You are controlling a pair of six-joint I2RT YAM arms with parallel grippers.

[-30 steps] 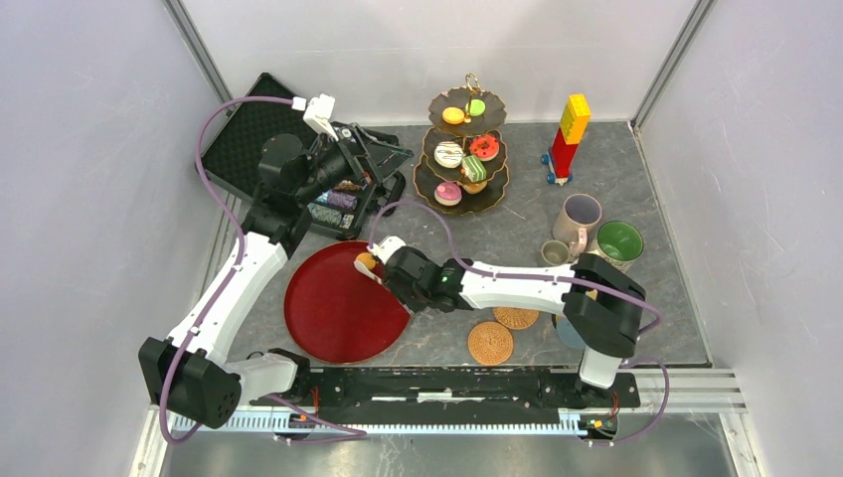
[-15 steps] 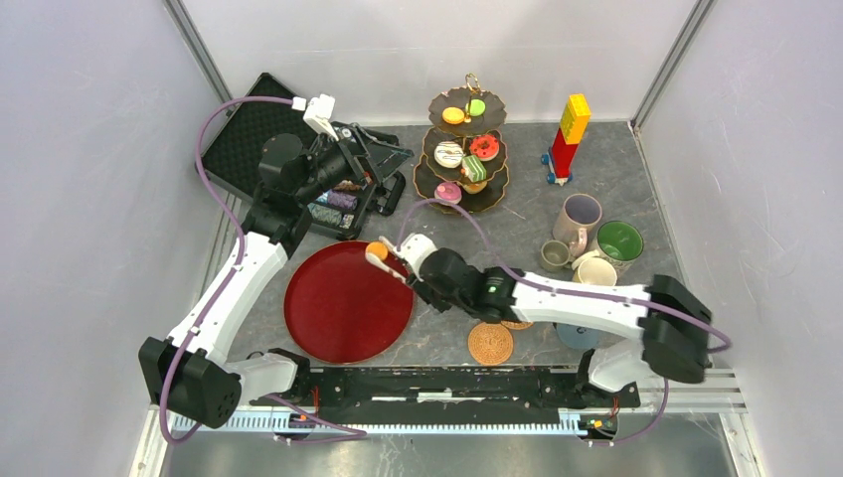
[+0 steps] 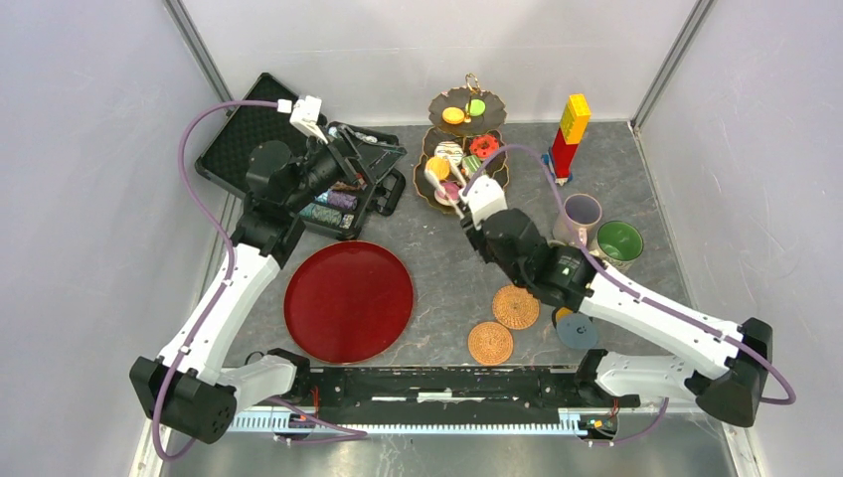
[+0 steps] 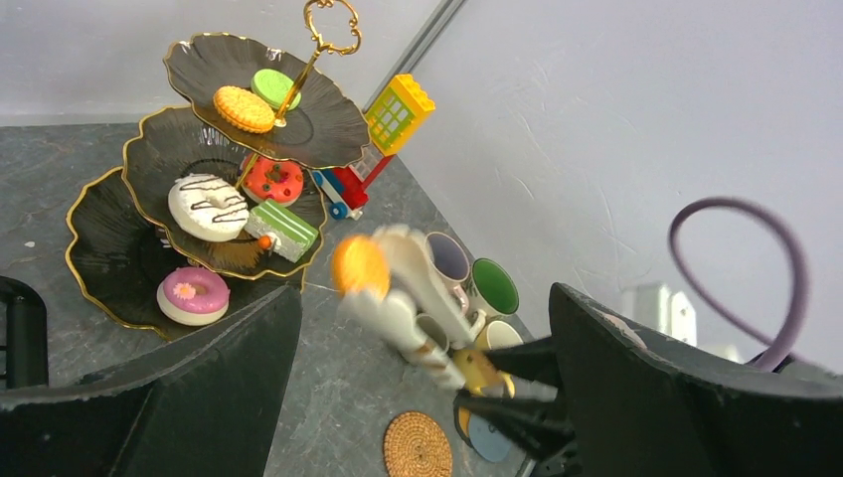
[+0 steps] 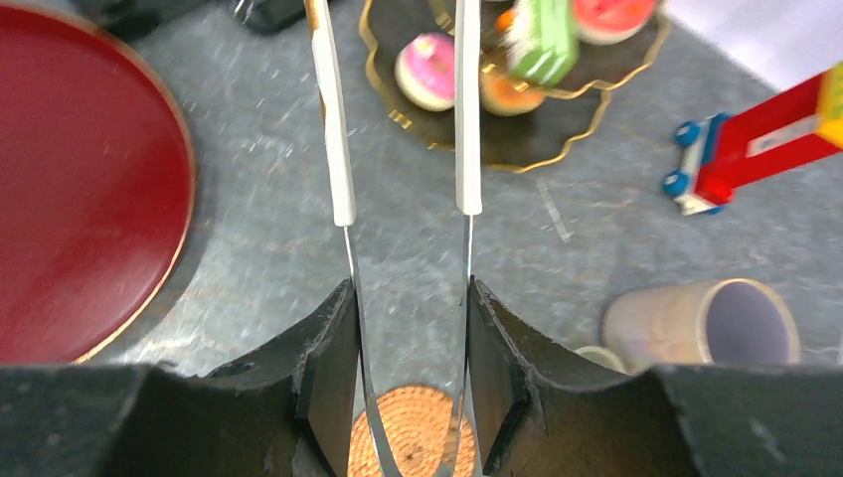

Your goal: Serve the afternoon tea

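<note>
Metal tongs (image 5: 466, 129) pinch round orange macaron (image 4: 359, 266).

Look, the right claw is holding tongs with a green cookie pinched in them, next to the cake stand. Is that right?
Almost. The cookie pinched in the tongs is orange, not green; the left wrist view shows it clearly. The rest is right: the right claw holds the tongs, next to the cake stand.
</note>
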